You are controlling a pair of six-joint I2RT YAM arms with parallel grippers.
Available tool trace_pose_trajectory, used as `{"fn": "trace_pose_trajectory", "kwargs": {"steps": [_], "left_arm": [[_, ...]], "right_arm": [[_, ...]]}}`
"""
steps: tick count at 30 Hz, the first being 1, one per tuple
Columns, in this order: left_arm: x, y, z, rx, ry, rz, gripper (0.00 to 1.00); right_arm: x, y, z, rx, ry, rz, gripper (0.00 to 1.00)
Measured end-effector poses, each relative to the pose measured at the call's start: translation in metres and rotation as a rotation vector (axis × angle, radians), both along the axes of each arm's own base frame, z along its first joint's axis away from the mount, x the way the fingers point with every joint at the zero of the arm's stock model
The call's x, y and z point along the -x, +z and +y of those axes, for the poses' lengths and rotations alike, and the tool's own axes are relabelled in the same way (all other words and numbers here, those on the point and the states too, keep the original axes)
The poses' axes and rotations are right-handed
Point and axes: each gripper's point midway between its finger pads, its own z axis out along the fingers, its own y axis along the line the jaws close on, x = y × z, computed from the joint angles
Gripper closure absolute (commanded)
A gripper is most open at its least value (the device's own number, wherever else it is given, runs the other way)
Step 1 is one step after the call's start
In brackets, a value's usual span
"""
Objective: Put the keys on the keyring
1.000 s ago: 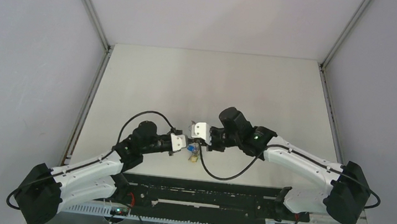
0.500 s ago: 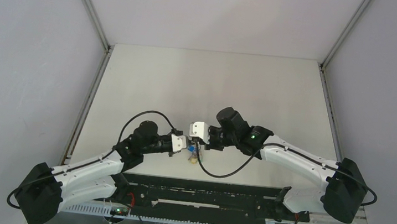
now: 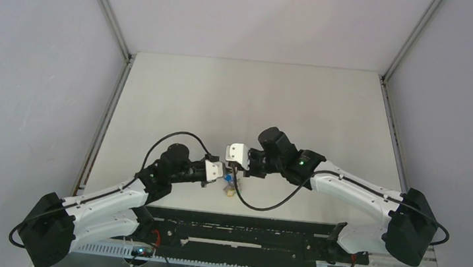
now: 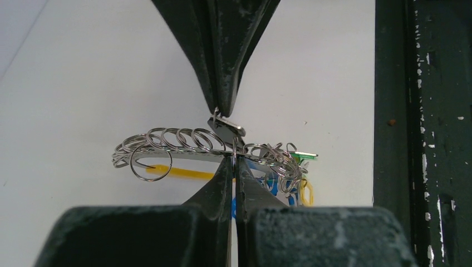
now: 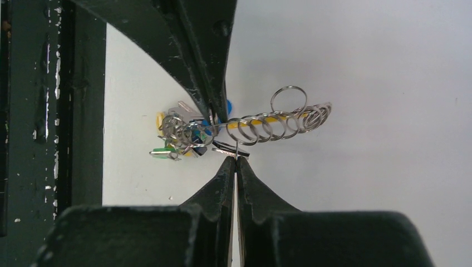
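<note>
Two grippers meet tip to tip over the near edge of the worktop (image 3: 257,96), about midway along it. From above they are hard to follow: the hardware between them is only a speck of blue and yellow.

The left gripper (image 4: 234,161) has its fingers pressed together with no gap, pinching the wire of the keyring (image 4: 183,139). The ring is seen edge-on, so its full loop cannot be made out. A row of small rings (image 4: 192,138) is strung along it. A yellow band (image 4: 183,172) passes behind them, partly covered by the fingers.

The right gripper (image 5: 235,160) is closed just as tightly. The small dark key (image 5: 230,148) sits right at its tips, apparently nipped by one edge. The contact is too fine to see clearly, and no hole in the key is visible.

A green tag (image 4: 305,156) and blue tags (image 4: 273,186) bunch at the end nearest the black rail (image 4: 423,111). I cannot tell whether they touch the worktop.
</note>
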Motion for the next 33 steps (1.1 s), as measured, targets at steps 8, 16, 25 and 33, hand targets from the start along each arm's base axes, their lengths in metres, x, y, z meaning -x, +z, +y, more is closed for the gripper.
{"fn": "trace_pose_trajectory", "kwargs": {"steps": [8,16,25,33], "left_arm": [[-0.004,-0.004,0.002,-0.015,0.026,0.003,1.0],[-0.004,-0.004,0.003,-0.017,0.03,0.003,1.0],[-0.004,-0.004,0.003,-0.017,0.028,0.004,1.0],[-0.003,-0.005,0.003,-0.017,0.021,0.008,1.0]], "right_arm": [[0.006,0.002,-0.004,0.004,0.014,0.011,1.0],[0.01,0.002,-0.002,0.015,0.028,-0.01,1.0],[0.009,0.003,0.001,0.024,0.04,-0.054,1.0],[0.009,0.003,0.002,0.027,0.043,-0.06,1.0]]}}
